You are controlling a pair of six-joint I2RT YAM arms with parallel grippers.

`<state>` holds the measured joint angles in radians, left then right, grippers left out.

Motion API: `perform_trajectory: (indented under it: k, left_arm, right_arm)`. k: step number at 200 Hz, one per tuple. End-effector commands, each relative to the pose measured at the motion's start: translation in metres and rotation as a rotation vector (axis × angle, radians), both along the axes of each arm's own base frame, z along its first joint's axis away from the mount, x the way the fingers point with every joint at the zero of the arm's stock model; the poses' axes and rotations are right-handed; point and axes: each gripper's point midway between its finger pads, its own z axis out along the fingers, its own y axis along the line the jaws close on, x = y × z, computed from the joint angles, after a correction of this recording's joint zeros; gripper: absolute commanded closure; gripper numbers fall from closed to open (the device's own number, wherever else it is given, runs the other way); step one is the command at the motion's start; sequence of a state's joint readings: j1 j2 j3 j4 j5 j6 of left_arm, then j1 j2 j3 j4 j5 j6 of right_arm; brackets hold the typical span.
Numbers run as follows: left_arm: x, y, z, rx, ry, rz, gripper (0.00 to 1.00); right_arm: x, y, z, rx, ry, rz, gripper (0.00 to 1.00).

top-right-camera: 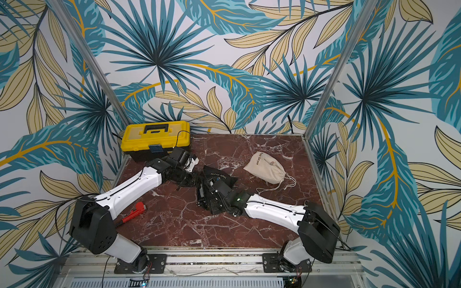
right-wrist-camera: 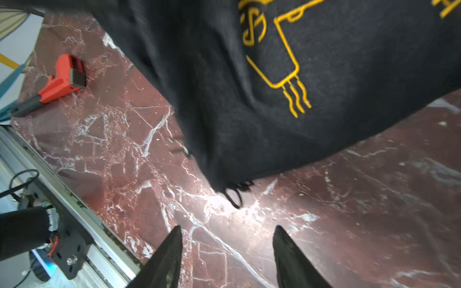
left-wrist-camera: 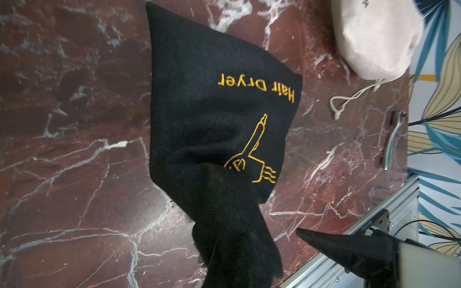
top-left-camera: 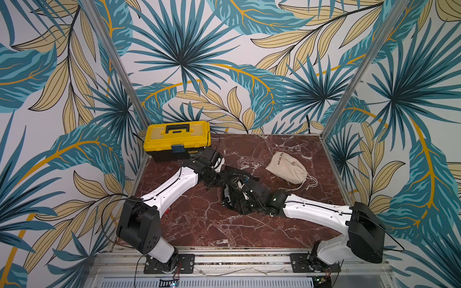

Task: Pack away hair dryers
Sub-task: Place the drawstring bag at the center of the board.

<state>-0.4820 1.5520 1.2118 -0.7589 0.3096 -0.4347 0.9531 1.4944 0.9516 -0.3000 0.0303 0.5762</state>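
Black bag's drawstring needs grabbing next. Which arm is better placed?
Right, probably. The right gripper is open and empty, and the cord loop of the black bag lies just ahead of its fingertips. The left gripper is shut on the bag's gathered neck, so it is occupied.

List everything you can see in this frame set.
toolbox: one, yellow with black base, far left corner of table.
black bag: one, black with yellow "Hair Dryer" print, mid-table.
beige bag: one, beige, right of the black bag, drawstring trailing.
red tool: one, red with dark handle, beside left arm.
metal piece: one, silver, table edge by a wall; kind unclear.
table: one, red-brown marble.
hair dryers: none visible.
left hand: one, black, shut on the black bag's neck.
right hand: one, black, open and empty, near the black bag.
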Motion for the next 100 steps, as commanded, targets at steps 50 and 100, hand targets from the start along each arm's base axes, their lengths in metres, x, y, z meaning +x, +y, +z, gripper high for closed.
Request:
perform_trajectory:
  k: [50, 100]
  left_arm:
    - [-0.008, 0.011, -0.017, 0.037, -0.031, -0.014, 1.0]
    - [-0.015, 0.021, -0.028, 0.053, -0.019, -0.005, 1.0]
  right_arm:
    - [-0.013, -0.016, -0.043, -0.189, 0.006, 0.058, 0.42]
    - [-0.022, -0.014, -0.056, -0.232, 0.024, 0.158, 0.43]
